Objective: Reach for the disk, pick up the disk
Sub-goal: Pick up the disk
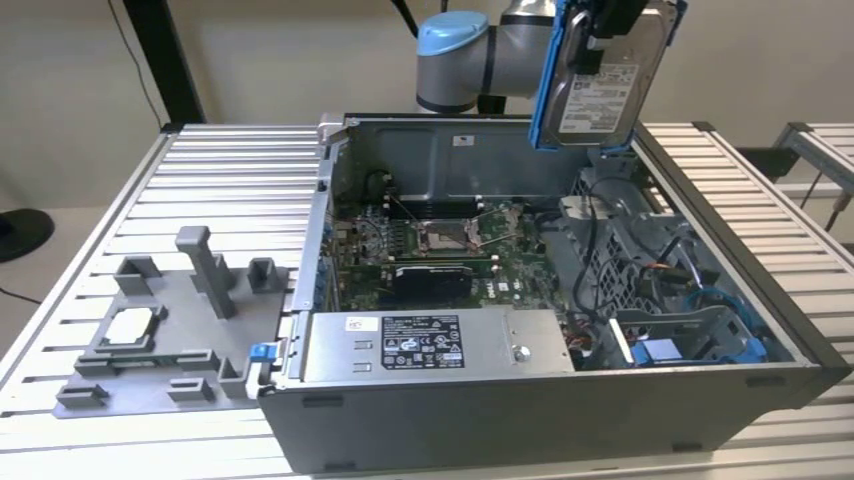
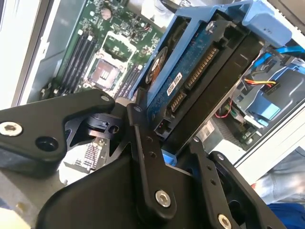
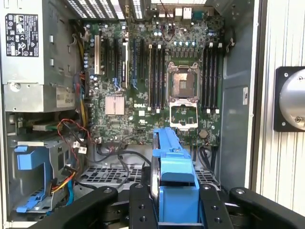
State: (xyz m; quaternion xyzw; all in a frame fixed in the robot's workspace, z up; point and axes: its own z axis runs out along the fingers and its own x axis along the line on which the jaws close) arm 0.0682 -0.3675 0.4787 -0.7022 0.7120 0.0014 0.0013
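Jaws of the gripper (image 2: 162,143) are clamping one disk (image 1: 607,85), holding it by its edges so that it is hanging upright in the air above the open computer case (image 1: 534,400). In the exterior view the disk is sitting near the upper edge, over the rear right corner of the case, with its white label facing the camera and blue rails running along its sides. One robot arm (image 1: 467,55), grey with a pale blue joint cap, is reaching in from behind the case and bending across toward the disk.

In the second wrist view the black fingers (image 2: 147,162) are pressing on either side of the disk, and its circuit-board face with a connector row is showing.

In the first wrist view the disk's blue rail (image 3: 175,176) is standing between the two black fingers, well above one green motherboard (image 3: 157,81) lying in the case floor.

One silver power supply (image 1: 427,345) is sitting at the front of the case. One empty blue bracket (image 1: 681,345) is resting in the drive bay on the exterior view's right. One grey fixture tray (image 1: 167,330) is lying on the slatted tabletop (image 1: 227,170) on the exterior view's left, beside the case.
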